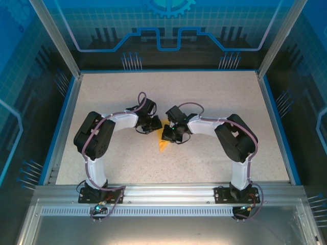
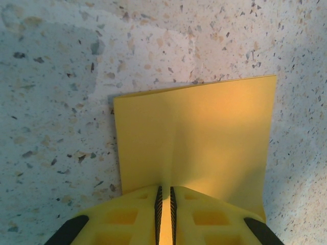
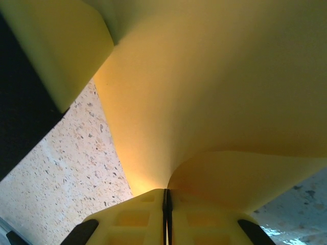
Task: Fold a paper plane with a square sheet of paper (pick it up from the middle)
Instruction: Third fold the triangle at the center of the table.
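Yellow paper (image 2: 204, 138) (creased); left gripper (image 2: 165, 217) slightly open, right gripper (image 3: 166, 214) pinching.

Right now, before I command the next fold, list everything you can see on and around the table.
sheet of paper: one, orange-yellow, mid-table, creased down its middle, held by the right gripper.
table: one, speckled beige with a blue border, under the arms.
rail: one, silver metal, along the near edge.
arms: two, black and white, bases on the rail, bent in toward the centre.
left gripper: one, yellow fingers, slightly open over the sheet at the crease.
right gripper: one, yellow fingers, shut on the sheet where it curls.
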